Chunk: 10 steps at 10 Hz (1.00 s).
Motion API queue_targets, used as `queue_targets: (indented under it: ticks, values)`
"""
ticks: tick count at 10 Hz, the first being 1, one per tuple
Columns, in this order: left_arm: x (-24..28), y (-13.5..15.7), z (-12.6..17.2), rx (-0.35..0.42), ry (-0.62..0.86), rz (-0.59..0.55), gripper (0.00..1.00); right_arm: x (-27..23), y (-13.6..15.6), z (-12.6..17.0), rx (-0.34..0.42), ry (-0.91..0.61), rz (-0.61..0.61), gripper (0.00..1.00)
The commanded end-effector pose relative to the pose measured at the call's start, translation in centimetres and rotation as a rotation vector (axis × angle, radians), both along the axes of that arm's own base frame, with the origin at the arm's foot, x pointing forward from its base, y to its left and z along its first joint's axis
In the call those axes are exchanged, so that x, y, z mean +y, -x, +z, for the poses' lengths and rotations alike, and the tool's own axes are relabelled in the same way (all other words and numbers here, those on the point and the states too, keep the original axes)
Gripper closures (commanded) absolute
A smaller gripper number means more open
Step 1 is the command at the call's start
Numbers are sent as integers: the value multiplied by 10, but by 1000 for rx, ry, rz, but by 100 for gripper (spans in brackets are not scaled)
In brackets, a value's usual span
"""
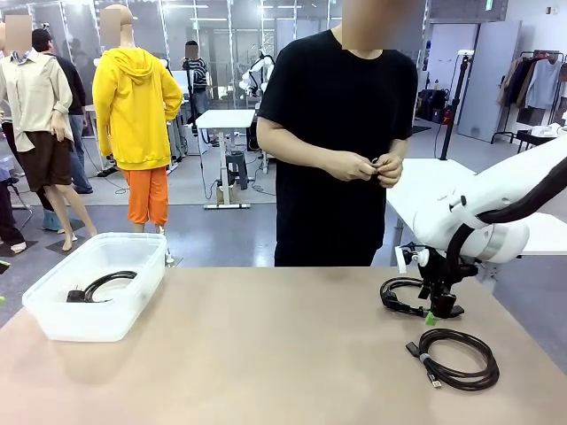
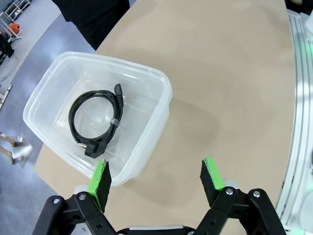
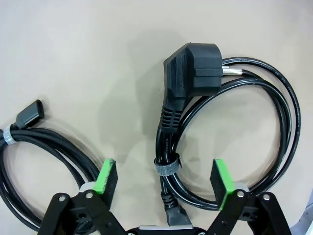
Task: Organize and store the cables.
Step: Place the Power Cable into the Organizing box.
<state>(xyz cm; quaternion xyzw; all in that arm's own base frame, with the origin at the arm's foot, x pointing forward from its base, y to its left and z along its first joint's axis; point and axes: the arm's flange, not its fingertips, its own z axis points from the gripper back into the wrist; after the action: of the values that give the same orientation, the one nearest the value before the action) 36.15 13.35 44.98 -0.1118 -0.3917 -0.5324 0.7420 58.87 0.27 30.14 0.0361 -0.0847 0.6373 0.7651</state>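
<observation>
A black coiled cable [image 3: 274, 127] with a large plug [image 3: 193, 73] lies on the table. My right gripper [image 3: 164, 178] is down over it, green pads [image 3: 106, 180] apart on either side of its tied strands. The front view shows this coil [image 1: 400, 297] under my right gripper [image 1: 436, 312]. A second coiled cable [image 1: 456, 359] [image 3: 44, 142] lies nearer the front edge, beside the gripper. A third cable [image 2: 98, 122] rests inside the clear bin [image 2: 156, 93]. My left gripper [image 2: 156, 183] hangs open above the bin's near rim, holding nothing.
The clear bin [image 1: 53, 323] stands at the table's left. A person in a black shirt stands at the far side, hands [image 1: 368, 166] together at waist height around something small and dark. Bare tabletop [image 1: 266, 354] spans the middle.
</observation>
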Motion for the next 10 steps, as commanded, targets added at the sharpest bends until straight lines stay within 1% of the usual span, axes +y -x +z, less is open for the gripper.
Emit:
queue_targets:
  ticks: [1, 2, 3, 5, 6, 7, 8, 10]
  values:
    - [-2, 2, 1, 4, 2, 13, 7, 6, -10, -1, 12, 46, -32, 60]
    - [-2, 2, 1, 4, 2, 13, 7, 8, -11, 0, 13, 41, -27, 89]
    - [-2, 2, 1, 4, 2, 13, 7, 11, -11, 1, 18, 53, -22, 100]
    - [-2, 2, 1, 4, 2, 13, 7, 14, -11, -2, 23, 70, -18, 100]
    - [-2, 2, 1, 4, 2, 13, 7, 14, -11, -3, 29, 82, -21, 97]
    - [-2, 2, 1, 4, 2, 13, 7, 14, -12, -5, 39, 96, -18, 100]
    - [-2, 2, 1, 4, 2, 13, 7, 14, -12, -3, 37, 102, -18, 100]
    - [-2, 2, 1, 4, 2, 13, 7, 20, -13, 16, 10, 110, -11, 100]
